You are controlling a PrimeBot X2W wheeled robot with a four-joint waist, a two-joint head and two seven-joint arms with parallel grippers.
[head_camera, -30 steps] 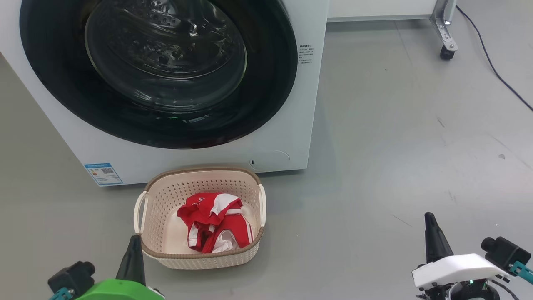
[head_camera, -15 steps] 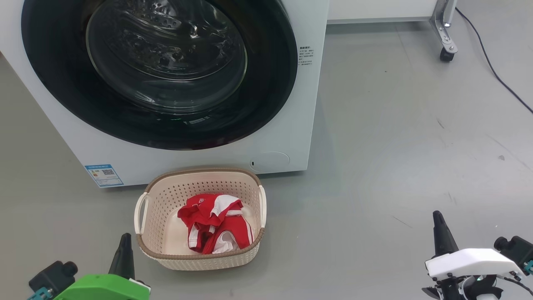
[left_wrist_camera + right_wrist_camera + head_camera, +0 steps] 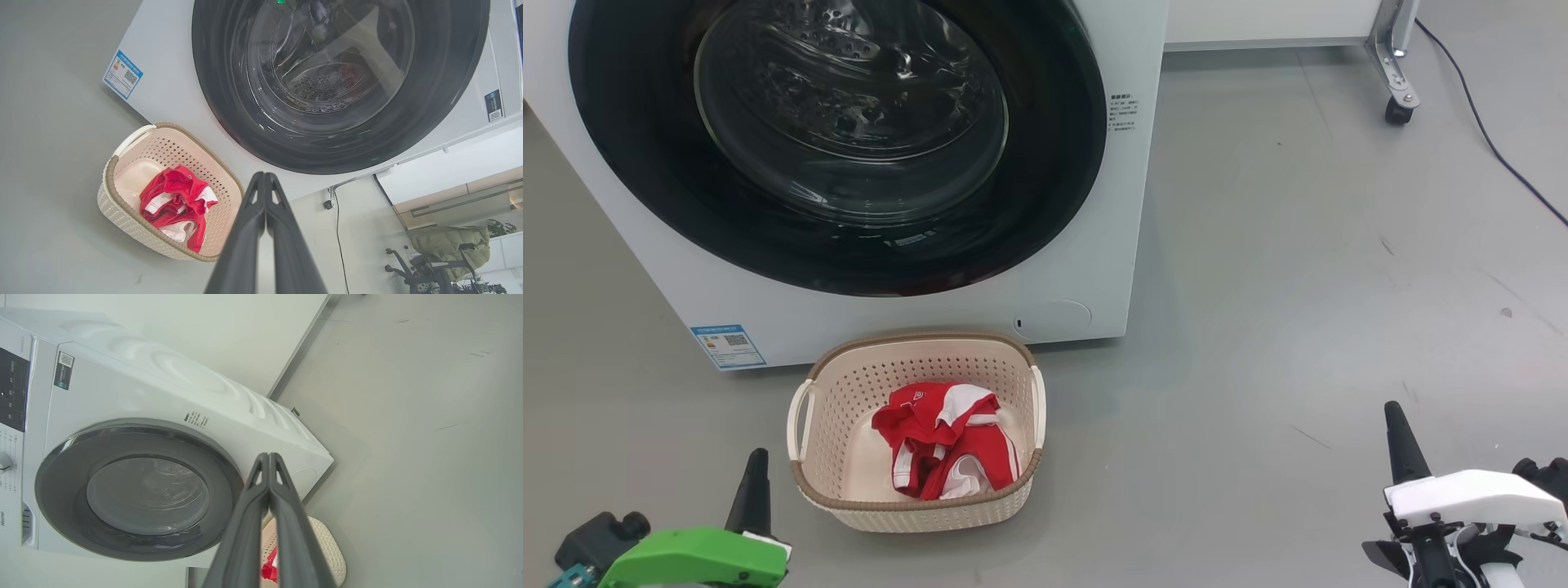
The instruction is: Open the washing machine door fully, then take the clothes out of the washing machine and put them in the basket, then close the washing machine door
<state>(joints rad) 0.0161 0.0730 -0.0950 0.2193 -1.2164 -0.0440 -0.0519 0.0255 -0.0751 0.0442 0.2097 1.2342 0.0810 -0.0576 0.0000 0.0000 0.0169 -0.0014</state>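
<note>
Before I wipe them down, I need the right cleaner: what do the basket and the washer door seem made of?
Basket: matte cream plastic, likely; moulded perforated walls, brown rim. Door: glossy black rim, probably plastic, showing reflections; clear bulging centre, likely glass.

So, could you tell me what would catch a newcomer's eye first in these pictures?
The washing machine door, a big glossy black ring with a glass bowl, sits shut on the white washing machine at the head view's top left. Just below, on the grey floor, the bright red clothes lie in the cream basket. The left end effector and right end effector are shut at the bottom corners.
</note>
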